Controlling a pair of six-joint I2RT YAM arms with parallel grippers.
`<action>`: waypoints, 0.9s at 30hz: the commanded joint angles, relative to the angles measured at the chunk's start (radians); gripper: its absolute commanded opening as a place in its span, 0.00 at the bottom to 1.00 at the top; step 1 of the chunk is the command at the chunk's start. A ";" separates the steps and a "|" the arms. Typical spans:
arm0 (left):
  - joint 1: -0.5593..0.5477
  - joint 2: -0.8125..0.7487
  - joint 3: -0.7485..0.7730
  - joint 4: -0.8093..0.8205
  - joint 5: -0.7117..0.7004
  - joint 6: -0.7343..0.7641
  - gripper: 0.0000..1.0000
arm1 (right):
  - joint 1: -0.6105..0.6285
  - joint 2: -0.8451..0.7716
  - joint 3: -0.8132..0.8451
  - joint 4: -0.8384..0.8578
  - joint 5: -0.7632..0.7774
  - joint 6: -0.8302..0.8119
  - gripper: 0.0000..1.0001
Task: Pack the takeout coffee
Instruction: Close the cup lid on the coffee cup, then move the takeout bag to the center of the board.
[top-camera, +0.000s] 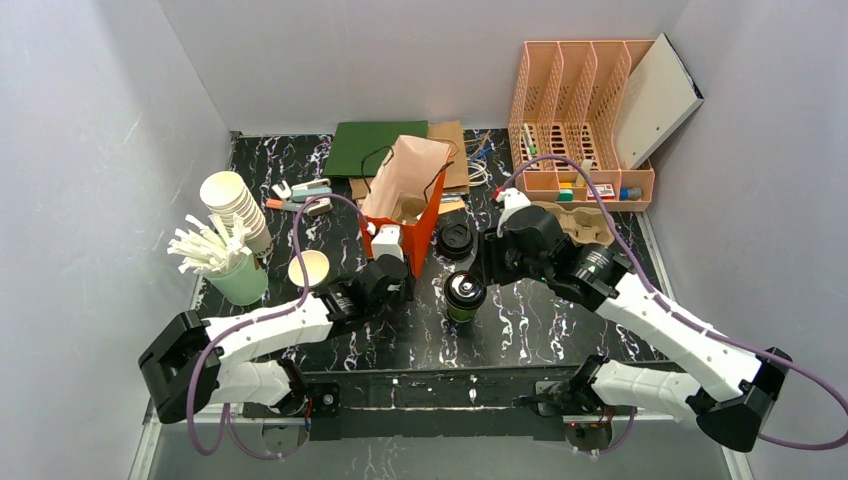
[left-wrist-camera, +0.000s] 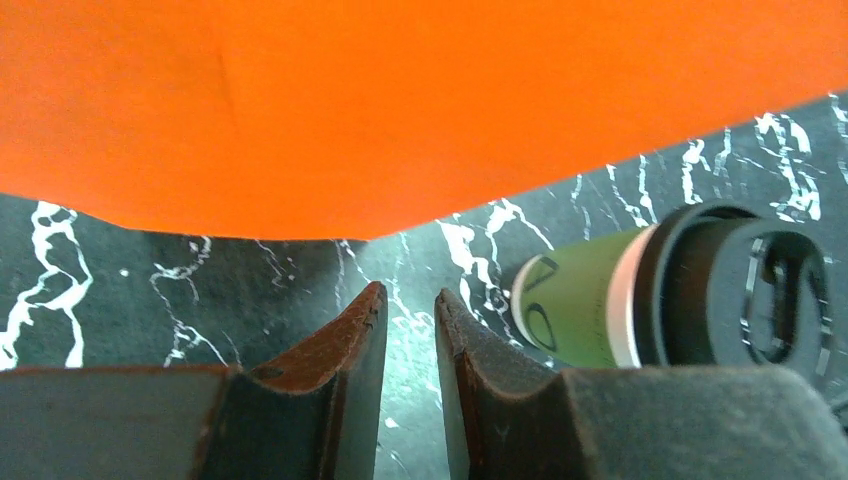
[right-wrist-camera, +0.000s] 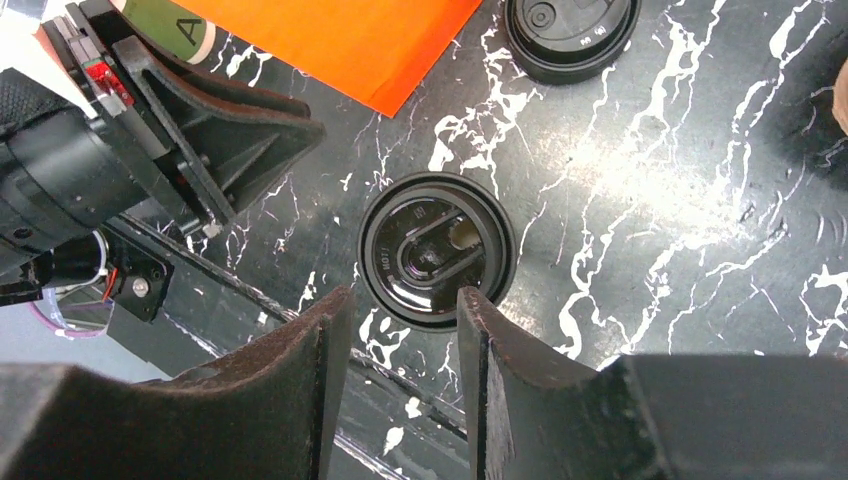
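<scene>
The takeout coffee, a green cup with a black lid, stands upright on the marble table just right of the orange paper bag. My right gripper hovers above it, open and holding nothing. The cup's lid lies just past its fingertips. At the bag's near base, my left gripper is low over the table. Its jaws stand narrowly apart with only table between them. In the left wrist view the cup is to the right and the bag's wall is ahead.
A spare black lid lies behind the cup. A lidless white cup, a stack of white cups and a pale cup of white sticks stand at left. A peach organizer and cardboard carrier are at back right.
</scene>
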 joint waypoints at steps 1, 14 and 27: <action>-0.001 0.023 -0.034 0.180 -0.168 0.140 0.24 | -0.005 -0.048 -0.044 0.000 0.046 0.025 0.50; 0.082 0.293 0.078 0.355 -0.164 0.217 0.24 | -0.011 -0.108 -0.134 -0.019 0.017 0.147 0.48; 0.087 0.188 0.108 0.170 -0.021 0.182 0.27 | -0.018 -0.117 -0.160 -0.050 0.038 0.223 0.44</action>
